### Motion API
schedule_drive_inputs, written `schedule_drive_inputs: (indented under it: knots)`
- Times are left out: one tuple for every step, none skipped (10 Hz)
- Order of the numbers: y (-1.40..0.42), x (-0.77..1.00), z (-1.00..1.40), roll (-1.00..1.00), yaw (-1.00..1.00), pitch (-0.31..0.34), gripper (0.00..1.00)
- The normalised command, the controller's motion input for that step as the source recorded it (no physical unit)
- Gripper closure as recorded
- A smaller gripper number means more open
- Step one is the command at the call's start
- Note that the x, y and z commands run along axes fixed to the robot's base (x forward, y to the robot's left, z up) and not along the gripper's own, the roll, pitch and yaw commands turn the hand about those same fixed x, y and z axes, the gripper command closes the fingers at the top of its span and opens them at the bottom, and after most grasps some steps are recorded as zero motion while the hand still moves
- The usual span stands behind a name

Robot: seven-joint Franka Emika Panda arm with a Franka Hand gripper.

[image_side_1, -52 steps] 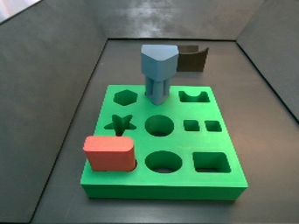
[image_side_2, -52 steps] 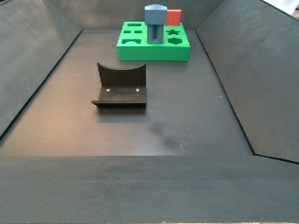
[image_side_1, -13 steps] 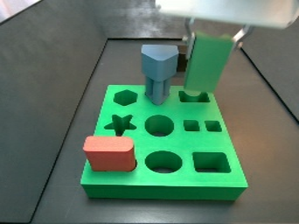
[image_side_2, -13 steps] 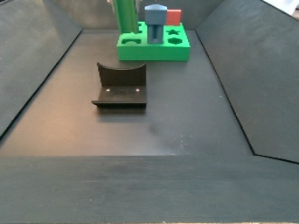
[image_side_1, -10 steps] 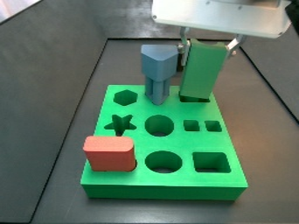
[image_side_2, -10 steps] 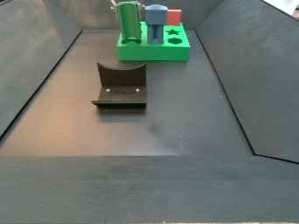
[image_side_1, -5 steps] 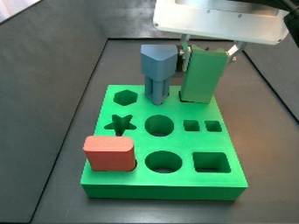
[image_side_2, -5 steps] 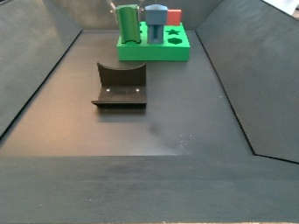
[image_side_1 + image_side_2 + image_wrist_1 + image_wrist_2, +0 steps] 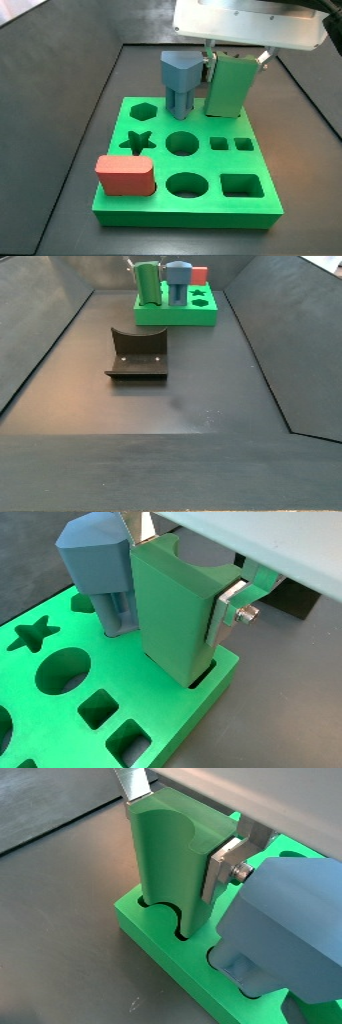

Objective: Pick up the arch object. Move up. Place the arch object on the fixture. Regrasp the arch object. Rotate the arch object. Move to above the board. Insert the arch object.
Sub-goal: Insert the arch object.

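Note:
The arch object [image 9: 230, 88] is a muted-green block standing upright, its lower end inside the arch cut-out at the far edge of the bright green board [image 9: 201, 205]. My gripper [image 9: 235, 58] is shut on its upper part; in both wrist views the silver fingers [image 9: 230, 607] [image 9: 225, 863] press against its two sides. The block [image 9: 167, 607] [image 9: 167, 868] rises out of the board [image 9: 160, 712] [image 9: 201, 983]. In a side view the arch object [image 9: 144, 284] is a small green post on the board [image 9: 187, 318]. The dark fixture [image 9: 136, 354] stands on the floor, apart from the board.
A blue-grey pentagonal peg [image 9: 182, 80] [image 9: 179, 278] [image 9: 96, 557] [image 9: 287, 918] stands upright in the board right beside the arch object. A red rounded block [image 9: 126, 175] [image 9: 201, 274] sits at a board corner. Dark sloping walls enclose the floor.
The gripper has come down with the arch object, whose lower end went from above the board into the arch cut-out. It stays shut on the block.

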Motion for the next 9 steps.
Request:
schedule_drive_inputs:
  knots:
    - [0.0,0.04,-0.25,0.0,0.04,0.0,1.0]
    - [0.0,0.22,-0.28,0.0,-0.03,0.0,1.0]
    - [0.0,0.17,-0.31,0.0,-0.06,0.0,1.0]
    - [0.05,0.1,-0.32,0.0,-0.02,0.0,1.0]
    - [0.07,0.0,-0.33,0.0,0.0,0.0,1.0]
    - [0.07,-0.1,-0.3,0.0,0.0,-0.009,1.0]
    - [0.07,-0.11,-0.28,0.0,0.0,-0.011,1.0]
    - [0.05,-0.03,-0.31,0.0,0.0,-0.014,1.0]
    - [0.0,0.0,-0.35,0.0,0.0,-0.037,1.0]
